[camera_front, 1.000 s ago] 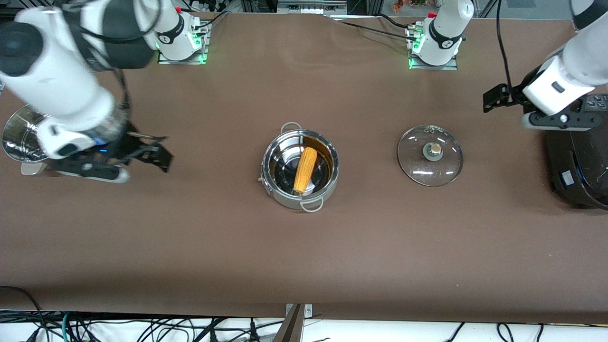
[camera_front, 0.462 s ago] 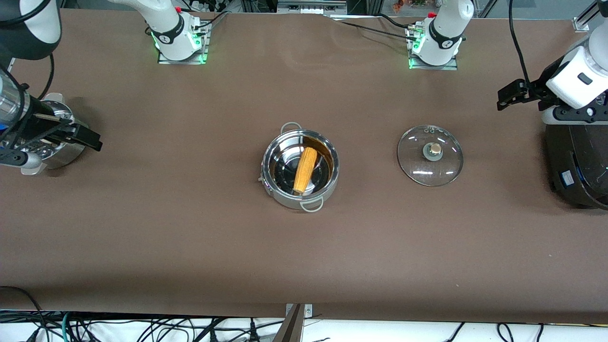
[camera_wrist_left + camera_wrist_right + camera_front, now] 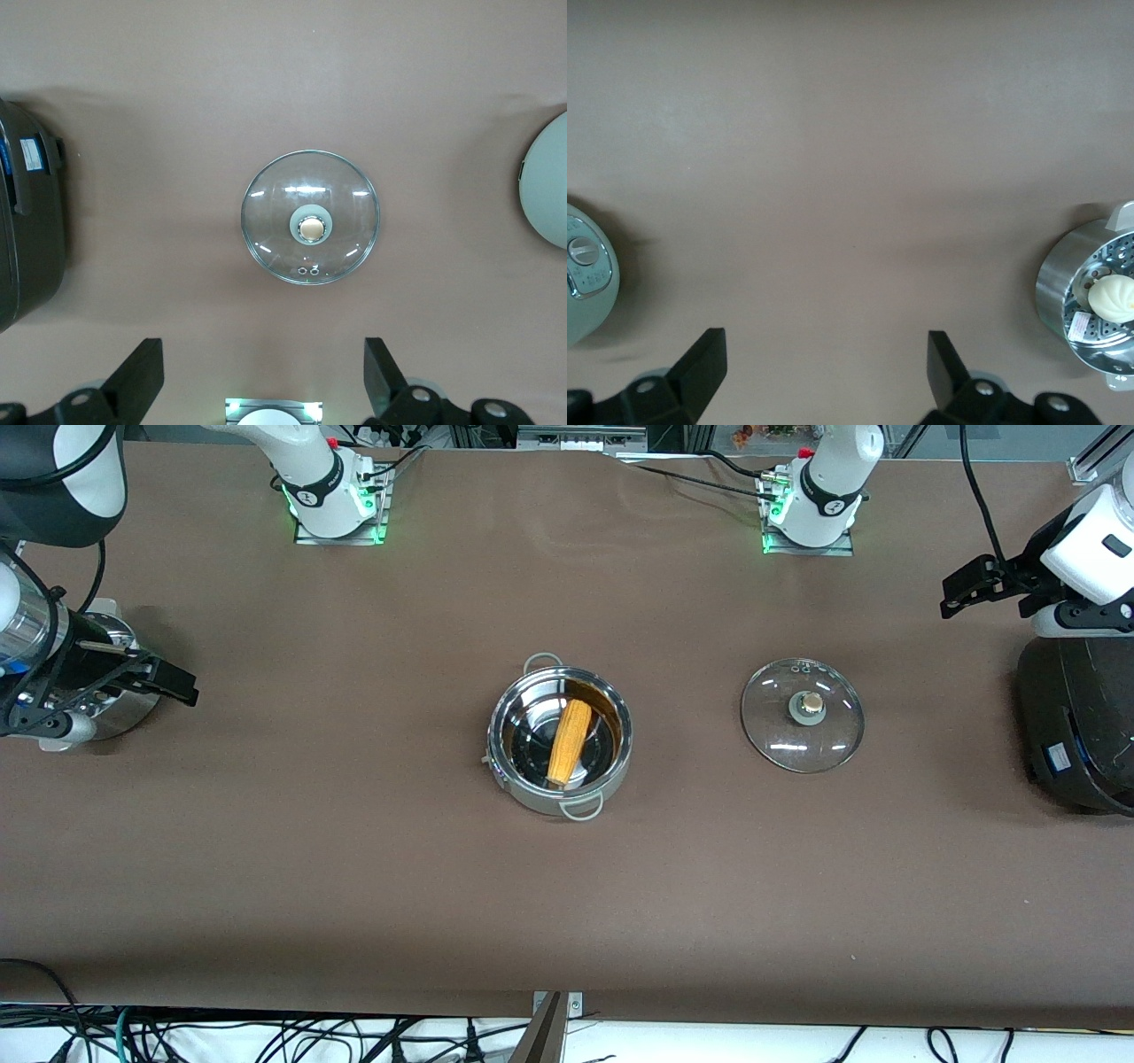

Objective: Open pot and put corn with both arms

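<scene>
The corn [image 3: 569,740] is lying inside the open pot [image 3: 560,742] mid-table, its lid [image 3: 803,715] resting on the table at the pot's three o'clock. The left gripper [image 3: 262,382] is hanging wide open by the black cooker [image 3: 1076,726], and the right gripper [image 3: 827,376], also wide open, is hovering by the steel vessel [image 3: 1090,297].

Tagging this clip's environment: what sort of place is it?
Likely a robotics lab bench, not a kitchen: two arms bolted to a brown-covered table, loose cables along its edge, and cookware laid out as props: the pot and black cooker.

What my cameras only half show

My right arm covers much of the shiny steel vessel [image 3: 120,708]; the big black cooker [image 3: 1076,726] runs off the front view's edge, and my left gripper [image 3: 264,379] is partly cut off there too.
</scene>
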Robot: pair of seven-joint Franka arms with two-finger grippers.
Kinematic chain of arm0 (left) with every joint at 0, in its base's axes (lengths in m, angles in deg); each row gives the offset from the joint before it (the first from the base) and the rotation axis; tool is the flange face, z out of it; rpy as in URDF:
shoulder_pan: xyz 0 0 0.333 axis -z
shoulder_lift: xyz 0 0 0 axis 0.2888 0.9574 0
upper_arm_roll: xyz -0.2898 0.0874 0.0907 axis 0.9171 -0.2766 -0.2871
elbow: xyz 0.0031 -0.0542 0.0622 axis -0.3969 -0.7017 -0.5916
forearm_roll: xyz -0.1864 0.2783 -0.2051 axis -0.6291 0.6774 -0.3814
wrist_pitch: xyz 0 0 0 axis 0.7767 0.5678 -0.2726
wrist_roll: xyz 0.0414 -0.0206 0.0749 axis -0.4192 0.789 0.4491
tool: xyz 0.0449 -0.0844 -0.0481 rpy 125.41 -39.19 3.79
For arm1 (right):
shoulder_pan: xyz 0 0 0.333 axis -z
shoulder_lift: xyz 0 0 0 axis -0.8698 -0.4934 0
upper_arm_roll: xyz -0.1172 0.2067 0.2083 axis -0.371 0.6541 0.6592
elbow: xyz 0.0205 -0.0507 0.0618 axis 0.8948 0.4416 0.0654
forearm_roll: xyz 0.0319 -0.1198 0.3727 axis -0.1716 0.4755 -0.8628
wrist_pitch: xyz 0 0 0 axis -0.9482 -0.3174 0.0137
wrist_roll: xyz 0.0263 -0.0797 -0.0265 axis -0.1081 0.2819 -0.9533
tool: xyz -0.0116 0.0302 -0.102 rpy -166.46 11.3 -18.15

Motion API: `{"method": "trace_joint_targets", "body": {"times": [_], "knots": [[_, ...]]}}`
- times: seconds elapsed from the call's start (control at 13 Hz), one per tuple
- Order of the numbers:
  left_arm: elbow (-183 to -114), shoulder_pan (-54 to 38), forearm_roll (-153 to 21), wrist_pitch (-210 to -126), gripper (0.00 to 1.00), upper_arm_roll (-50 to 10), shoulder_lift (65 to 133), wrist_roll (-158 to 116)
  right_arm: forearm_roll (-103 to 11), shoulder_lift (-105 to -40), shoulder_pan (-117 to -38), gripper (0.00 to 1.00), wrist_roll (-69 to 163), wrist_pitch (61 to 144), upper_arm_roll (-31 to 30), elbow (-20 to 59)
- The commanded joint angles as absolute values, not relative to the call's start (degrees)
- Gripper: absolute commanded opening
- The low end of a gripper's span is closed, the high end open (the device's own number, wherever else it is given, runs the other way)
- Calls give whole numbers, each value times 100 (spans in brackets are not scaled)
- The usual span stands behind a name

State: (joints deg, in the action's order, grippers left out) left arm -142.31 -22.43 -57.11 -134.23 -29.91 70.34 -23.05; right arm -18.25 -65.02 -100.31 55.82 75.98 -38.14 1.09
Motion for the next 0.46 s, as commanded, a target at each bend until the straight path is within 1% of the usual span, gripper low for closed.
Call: {"method": "trace_joint_targets", "body": {"times": [0.0,0.38], "knots": [[-14332,-2311,-5703,-13415,99,-2953,6927,-2371,-1918,-6572,-9990,100,5493,7483,-3852,-50],[-14331,-2311,-5703,-13406,99,-2953,6927,-2371,-1909,-6564,-9929,100,5484,7456,-3860,-50]]}}
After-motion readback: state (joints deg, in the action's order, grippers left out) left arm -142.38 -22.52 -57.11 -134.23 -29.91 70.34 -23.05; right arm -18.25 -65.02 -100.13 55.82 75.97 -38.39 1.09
